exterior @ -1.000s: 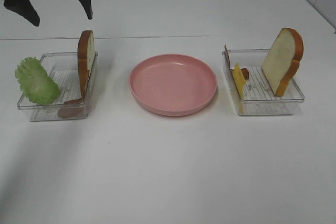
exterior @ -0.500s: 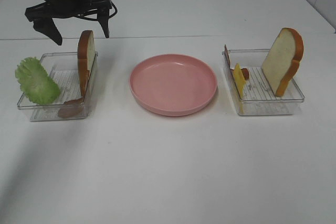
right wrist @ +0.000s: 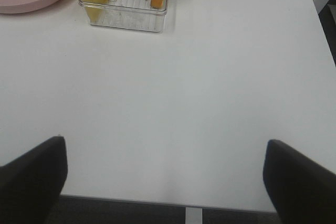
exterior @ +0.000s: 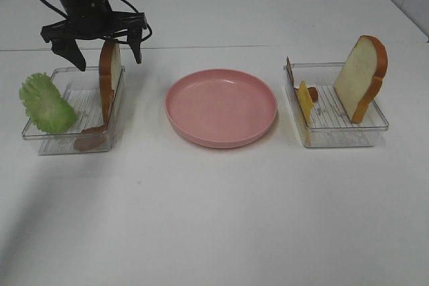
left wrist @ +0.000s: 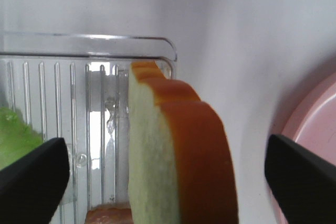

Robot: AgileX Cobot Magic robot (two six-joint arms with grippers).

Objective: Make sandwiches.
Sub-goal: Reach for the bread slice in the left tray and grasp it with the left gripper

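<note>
No sandwich stack exists; the parts lie apart. A bread slice stands on edge in the left clear tray, with a lettuce leaf and a bacon strip. My left gripper is open above that tray, one finger on each side of the slice's top. In the left wrist view the slice stands between the open fingertips. The right tray holds a bread slice, cheese and bacon. My right gripper is open and empty over bare table, outside the exterior high view.
A pink round plate sits between the two trays with nothing on it. In the right wrist view the right tray lies far ahead of the gripper, and the table's front edge is close below.
My left gripper has come down from the far left corner toward the left tray and now straddles the top of the standing bread slice. Nothing else has moved.
</note>
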